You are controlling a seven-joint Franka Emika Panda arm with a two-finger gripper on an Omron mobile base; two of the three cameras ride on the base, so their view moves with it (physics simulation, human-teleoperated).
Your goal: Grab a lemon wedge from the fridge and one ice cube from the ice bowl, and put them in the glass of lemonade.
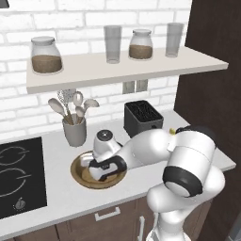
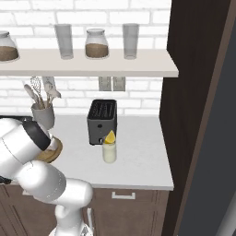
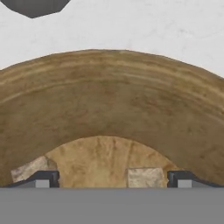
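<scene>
The gripper [image 3: 113,178] hangs low inside the ice bowl [image 3: 109,100] with its jaws spread wide. The two fingertips [image 3: 46,178] stand far apart, and between them, nearer the right tip, lies a pale ice cube [image 3: 145,177]; whether either tip touches it cannot be told. A second pale cube [image 3: 30,168] lies just beside the left tip. Nothing is held.

From the left base view, the bowl [image 1: 81,175] sits on the white counter [image 1: 56,155], just in front of a grey utensil cup [image 1: 75,130] and left of a black toaster [image 1: 142,117].

The glass of lemonade [image 2: 109,152] stands in front of the toaster, with one lemon wedge [image 2: 109,137] on its rim. On the shelf [image 1: 117,68] stand two jars [image 1: 46,55] and two tall empty glasses [image 1: 113,44].
</scene>
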